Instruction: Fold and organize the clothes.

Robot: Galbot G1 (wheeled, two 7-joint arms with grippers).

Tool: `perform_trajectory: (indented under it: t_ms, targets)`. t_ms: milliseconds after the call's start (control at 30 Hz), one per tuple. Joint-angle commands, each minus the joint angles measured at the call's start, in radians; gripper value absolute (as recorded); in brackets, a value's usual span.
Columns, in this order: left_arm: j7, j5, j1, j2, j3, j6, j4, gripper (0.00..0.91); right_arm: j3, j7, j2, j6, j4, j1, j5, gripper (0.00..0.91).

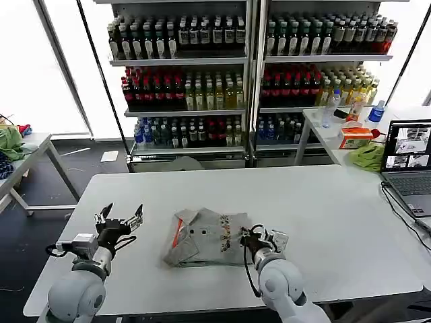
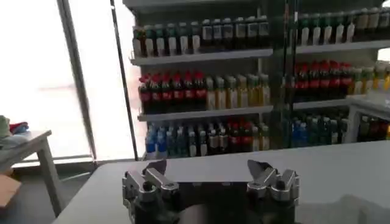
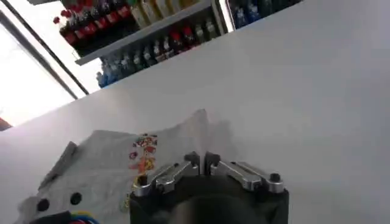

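Note:
A light grey collared shirt with an orange button strip and a small multicoloured print lies partly folded in the middle of the white table. My right gripper is at the shirt's right edge. In the right wrist view its fingertips are shut on a thin fold of the shirt, and the cloth rises in a ridge towards them. My left gripper hovers open above the table, left of the shirt and apart from it; its jaws stand wide with nothing between them.
A laptop and its cables sit at the table's right edge. A bright green cloth lies on a side table behind it. Bottle shelves stand at the back. A small table with cloths is at the far left.

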Motion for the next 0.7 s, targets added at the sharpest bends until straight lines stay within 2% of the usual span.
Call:
perform_trajectory:
  t_ms: [33, 267, 533, 567, 600, 633, 700]
  targets:
    - [-0.003, 0.002, 0.006, -0.014, 0.001, 0.001, 0.001, 0.907, 0.006, -0.025, -0.139, -0.001, 0.009, 0.049, 0.014, 0.000]
    - [-0.007, 0.001, -0.003, -0.019, 0.005, 0.006, 0.003, 0.907, 0.039, -0.071, -0.199, -0.001, -0.045, 0.079, 0.009, 0.000]
    - [-0.010, 0.002, -0.001, -0.028, 0.012, 0.007, 0.002, 0.907, 0.054, -0.123, -0.267, -0.001, -0.160, 0.142, -0.046, 0.000]
    - [-0.010, 0.002, -0.001, -0.029, 0.012, 0.007, 0.003, 0.907, 0.054, -0.123, -0.267, -0.001, -0.175, 0.143, -0.065, 0.040]
    - [-0.010, 0.002, -0.001, -0.030, 0.012, 0.007, 0.005, 0.907, 0.056, -0.121, -0.264, -0.001, -0.185, 0.144, -0.100, 0.262]
    - [-0.010, 0.001, -0.001, -0.030, 0.012, 0.007, 0.006, 0.907, 0.059, -0.120, -0.259, 0.000, -0.192, 0.143, -0.127, 0.907]
    - [-0.010, 0.000, 0.000, -0.031, 0.013, 0.008, 0.005, 0.907, 0.073, -0.120, -0.253, -0.001, -0.189, 0.140, -0.170, 0.907]
